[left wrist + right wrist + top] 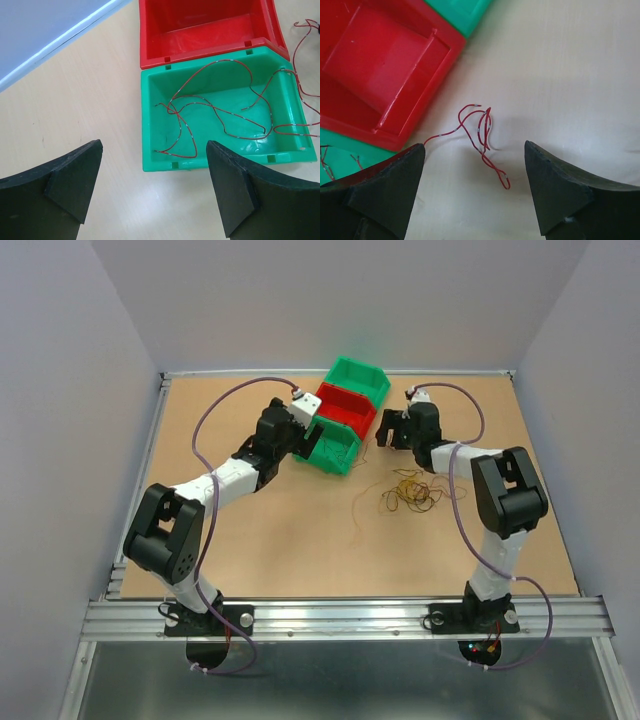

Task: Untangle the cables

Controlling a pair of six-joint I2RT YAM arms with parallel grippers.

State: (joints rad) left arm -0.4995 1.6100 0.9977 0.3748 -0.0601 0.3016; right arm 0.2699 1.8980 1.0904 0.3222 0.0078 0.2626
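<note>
A clump of thin brown and yellowish cables (411, 492) lies on the table in front of the right arm, with a loose strand (357, 503) to its left. My right gripper (385, 429) (474, 145) hangs open over a curly red wire (484, 155), which rests on the table between the fingers and touches neither. My left gripper (306, 443) (154, 145) is open and empty, just short of the near green bin (149, 125). Several thin red wires (172, 106) lie spread inside that bin.
Three bins stand in a diagonal row at the back middle: the near green one (335, 453), a red one (346, 408) (200, 30) (380, 65) and a far green one (359, 378). A raised rail (162, 440) borders the table.
</note>
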